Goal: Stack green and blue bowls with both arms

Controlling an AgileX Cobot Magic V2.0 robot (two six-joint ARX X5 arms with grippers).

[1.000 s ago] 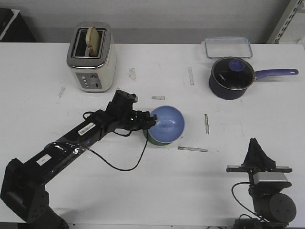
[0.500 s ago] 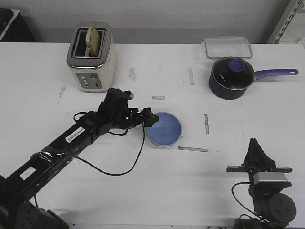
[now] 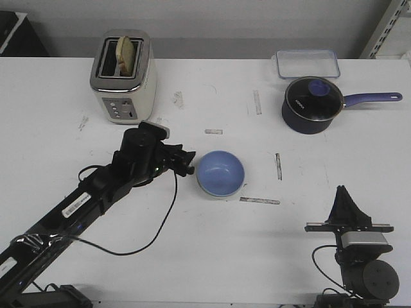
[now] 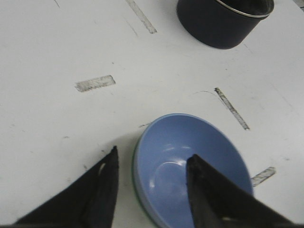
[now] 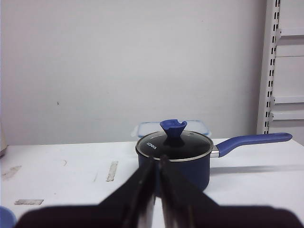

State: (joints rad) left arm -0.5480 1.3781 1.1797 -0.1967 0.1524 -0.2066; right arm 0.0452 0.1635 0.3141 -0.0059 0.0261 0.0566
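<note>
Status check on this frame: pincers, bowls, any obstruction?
Left pincer open, raised just left of blue bowl. Blue bowl nested in green bowl, flat on table. Right pincer shut, parked, empty. Nothing in the way.

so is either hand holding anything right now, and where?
Nothing held. The left hand is open, its fingers raised just left of the blue bowl without gripping. The right hand is shut and empty.

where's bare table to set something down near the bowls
Free: the stretch between the blue bowl and the saucepan, and the near strip between the bowl and the right gripper. Crowded: bowl's left side, where the left gripper sits below the toaster.
</note>
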